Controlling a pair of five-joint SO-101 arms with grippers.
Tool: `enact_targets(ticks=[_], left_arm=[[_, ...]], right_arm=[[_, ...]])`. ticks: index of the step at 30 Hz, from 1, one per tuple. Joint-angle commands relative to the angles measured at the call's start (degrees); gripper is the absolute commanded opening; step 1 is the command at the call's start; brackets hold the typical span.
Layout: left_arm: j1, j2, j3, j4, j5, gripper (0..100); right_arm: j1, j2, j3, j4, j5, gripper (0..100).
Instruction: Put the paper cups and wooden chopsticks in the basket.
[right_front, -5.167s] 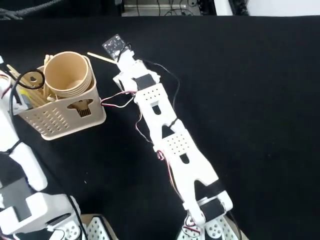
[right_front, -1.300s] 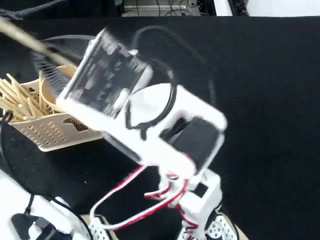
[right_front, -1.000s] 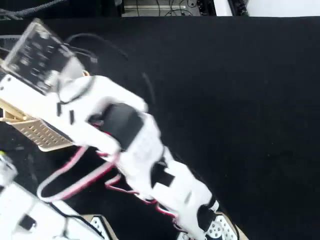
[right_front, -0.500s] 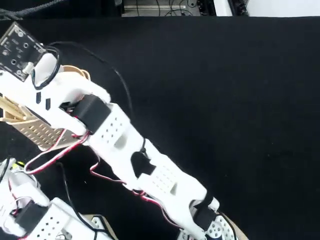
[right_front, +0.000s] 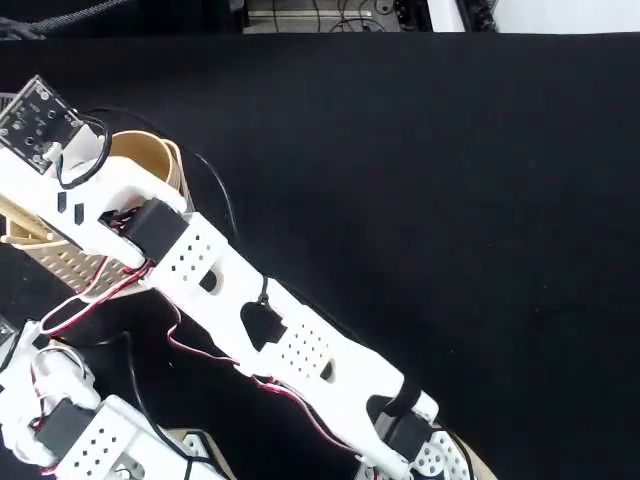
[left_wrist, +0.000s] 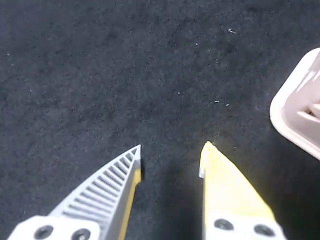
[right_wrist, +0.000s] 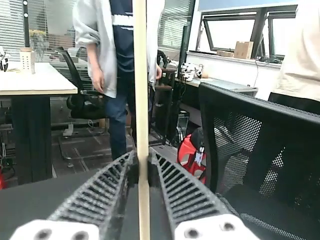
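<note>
- The wooden chopstick (right_wrist: 141, 90) is standing upright, pinched tight in the right gripper (right_wrist: 142, 156).
- The right arm (right_front: 250, 320) is stretching across to the far left, over the basket (right_front: 62, 262).
- Paper cups (right_front: 160, 160) are sitting in that basket.
- The left gripper (left_wrist: 170, 149) is hanging spread apart, holding nothing, over the black table (left_wrist: 125, 60) just beside the basket's corner.

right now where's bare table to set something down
The table is bare everywhere right of the right arm, out to its far edge. The left side is crowded: basket, paper cup and left arm bunch together.
</note>
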Motion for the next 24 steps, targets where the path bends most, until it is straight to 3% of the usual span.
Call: enact_targets(ticks=[1,8,15,24], left_arm=[[-0.3,-0.4,-0.2,-1.2,-0.1,19],[-0.2,-0.4,-0.2,-1.2,-0.1,19],[-0.1,-0.4,-0.2,-1.2,-0.1,19],[-0.1,-0.4,0.4,-1.2,-0.1,19]], right_arm=[[0.2,-6.7,-1.4,5.9,0.8,1.1],[-0.2,-21.1,-1.4,13.4,1.0,1.1],[-0.3,-38.0,-1.3,42.5,0.1,1.1],[-2.4,-44.6,-1.1,65.1,-6.9,1.1]])
